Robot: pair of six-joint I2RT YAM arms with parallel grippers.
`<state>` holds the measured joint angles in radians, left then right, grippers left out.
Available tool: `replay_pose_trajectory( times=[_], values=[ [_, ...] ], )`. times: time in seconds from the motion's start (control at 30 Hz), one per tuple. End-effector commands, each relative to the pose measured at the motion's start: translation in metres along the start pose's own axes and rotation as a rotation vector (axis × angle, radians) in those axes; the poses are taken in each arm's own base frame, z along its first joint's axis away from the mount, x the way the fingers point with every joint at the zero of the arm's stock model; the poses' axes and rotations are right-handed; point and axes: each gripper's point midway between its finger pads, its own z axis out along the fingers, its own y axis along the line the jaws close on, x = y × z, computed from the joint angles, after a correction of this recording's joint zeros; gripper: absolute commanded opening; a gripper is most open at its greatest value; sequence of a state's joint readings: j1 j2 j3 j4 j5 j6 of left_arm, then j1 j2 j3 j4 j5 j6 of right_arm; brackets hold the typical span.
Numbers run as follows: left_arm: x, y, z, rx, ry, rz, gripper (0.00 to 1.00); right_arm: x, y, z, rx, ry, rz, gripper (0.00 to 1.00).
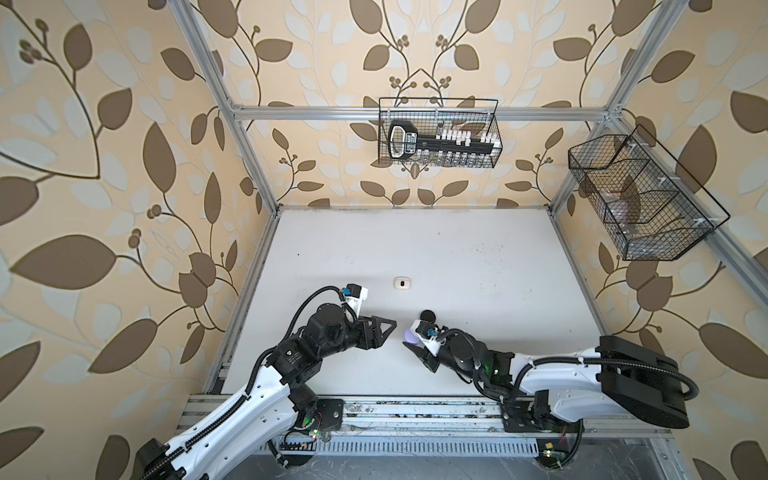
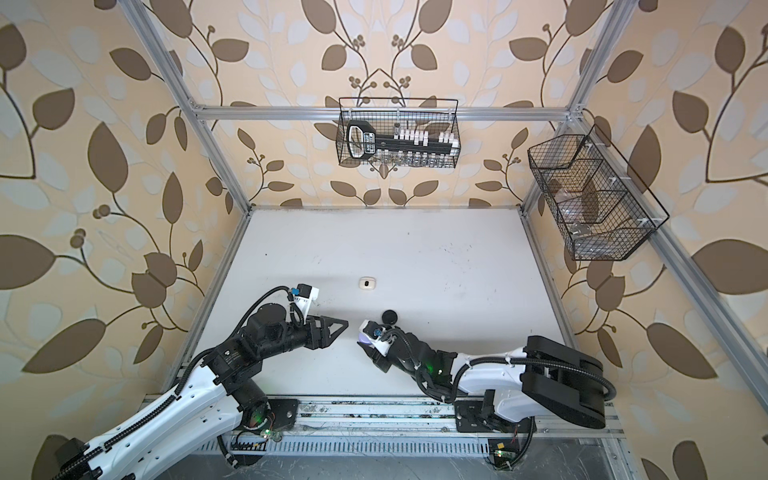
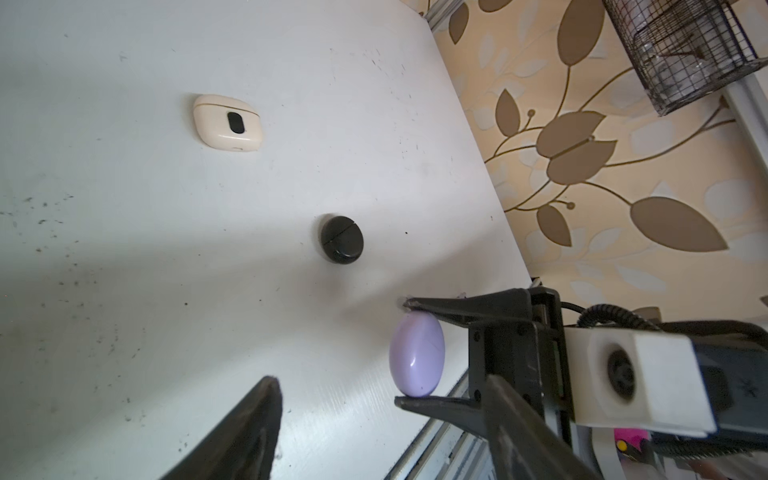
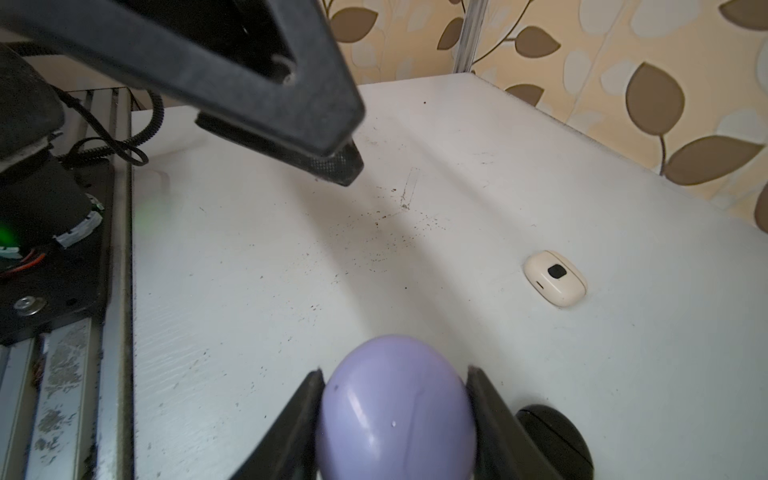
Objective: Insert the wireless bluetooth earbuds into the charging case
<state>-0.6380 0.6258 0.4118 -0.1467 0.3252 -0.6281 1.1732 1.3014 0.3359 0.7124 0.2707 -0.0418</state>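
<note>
Right end effector: clamped on lavender charging case, front-centre tabletop. Left end effector: jaws apart. Black case adjacent; white case beyond; rear half open.

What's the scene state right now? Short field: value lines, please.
right gripper: shut on lavender case, which looks closed
left gripper: open, empty, pointed toward the lavender case, apart from it
black case: closed, lying on the table just beyond the right gripper
white case: closed, on the table, farther back
earbuds: none visible in any view
</note>
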Motion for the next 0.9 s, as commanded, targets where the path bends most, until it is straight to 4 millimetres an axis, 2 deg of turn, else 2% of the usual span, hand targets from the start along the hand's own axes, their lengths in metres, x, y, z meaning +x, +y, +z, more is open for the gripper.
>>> replay_pose_trajectory(
  times=[0.0,0.27,0.6,0.87],
  values=[
    [-0.002,-0.028,-0.001,0.124,0.0,0.028,0.75,-0.018,-0.007,-0.012,0.035,-0.088,-0.048,0.39],
    [0.01,-0.056,0.0,0.204,0.028,0.09,0.72,-0.037,-0.008,-0.024,0.023,-0.164,-0.081,0.36],
    [0.018,-0.067,0.007,0.221,0.056,0.114,0.62,-0.042,-0.006,-0.036,0.0,-0.205,-0.091,0.35],
    [0.02,-0.073,0.007,0.235,0.064,0.121,0.62,-0.043,-0.003,-0.035,-0.016,-0.218,-0.1,0.32]
  ],
)
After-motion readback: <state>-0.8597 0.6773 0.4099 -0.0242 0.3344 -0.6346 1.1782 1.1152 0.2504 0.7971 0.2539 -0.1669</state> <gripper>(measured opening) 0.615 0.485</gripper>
